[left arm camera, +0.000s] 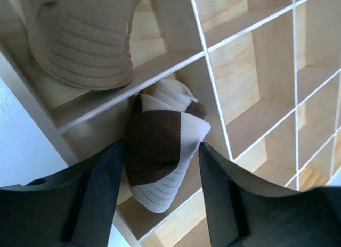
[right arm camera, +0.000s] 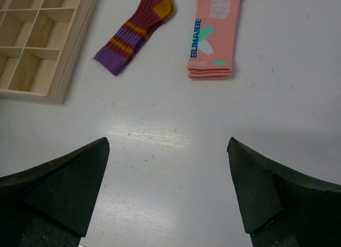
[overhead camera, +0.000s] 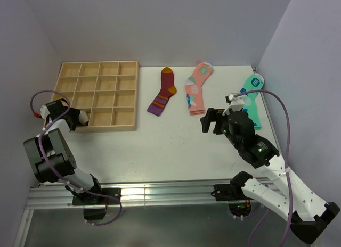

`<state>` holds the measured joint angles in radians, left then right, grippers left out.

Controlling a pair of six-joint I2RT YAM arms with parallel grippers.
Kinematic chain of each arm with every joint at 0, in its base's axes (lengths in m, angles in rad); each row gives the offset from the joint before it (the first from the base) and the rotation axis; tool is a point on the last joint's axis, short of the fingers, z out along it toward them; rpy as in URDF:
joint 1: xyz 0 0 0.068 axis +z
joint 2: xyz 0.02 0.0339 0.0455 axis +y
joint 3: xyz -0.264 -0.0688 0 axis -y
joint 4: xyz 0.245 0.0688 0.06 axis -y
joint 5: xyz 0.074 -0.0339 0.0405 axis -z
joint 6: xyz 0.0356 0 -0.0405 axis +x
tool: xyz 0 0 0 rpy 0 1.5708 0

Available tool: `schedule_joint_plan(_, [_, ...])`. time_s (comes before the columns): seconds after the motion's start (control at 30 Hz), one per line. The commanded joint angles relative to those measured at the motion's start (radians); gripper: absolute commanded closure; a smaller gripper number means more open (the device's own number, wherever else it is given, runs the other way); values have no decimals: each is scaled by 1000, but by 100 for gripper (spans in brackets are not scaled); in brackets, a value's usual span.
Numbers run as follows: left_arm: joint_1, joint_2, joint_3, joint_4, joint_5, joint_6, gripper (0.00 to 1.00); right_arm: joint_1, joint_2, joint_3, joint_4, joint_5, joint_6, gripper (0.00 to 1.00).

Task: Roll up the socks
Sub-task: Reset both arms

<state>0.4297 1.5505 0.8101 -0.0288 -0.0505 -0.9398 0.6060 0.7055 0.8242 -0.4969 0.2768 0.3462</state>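
Note:
A rolled beige sock with a dark brown band (left arm camera: 162,151) sits in a compartment of the wooden tray (left arm camera: 213,82), at the tray's near left corner (overhead camera: 81,117). My left gripper (left arm camera: 162,167) has its fingers on both sides of the roll, letting go of it. A rolled plain tan sock (left arm camera: 80,39) lies in the neighbouring compartment. My right gripper (overhead camera: 206,121) is open and empty, hovering over bare table (right arm camera: 168,143) right of centre.
The wooden tray (overhead camera: 136,95) has many square compartments and stands at the back left. A maroon striped sock (overhead camera: 164,91), a pink patterned sock (overhead camera: 197,89) and a mint-green sock (overhead camera: 252,98) lie flat at the back. The walls are close on both sides.

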Motion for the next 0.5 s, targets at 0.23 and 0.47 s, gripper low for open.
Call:
schedule_joint_plan(0.23, [32, -206, 35, -68, 58, 44, 25, -5, -57, 69, -51, 59, 5, 1])
schedule_joint_plan(0.47, [32, -531, 115, -270, 81, 180, 17, -5, -138, 154, -167, 171, 16, 0])
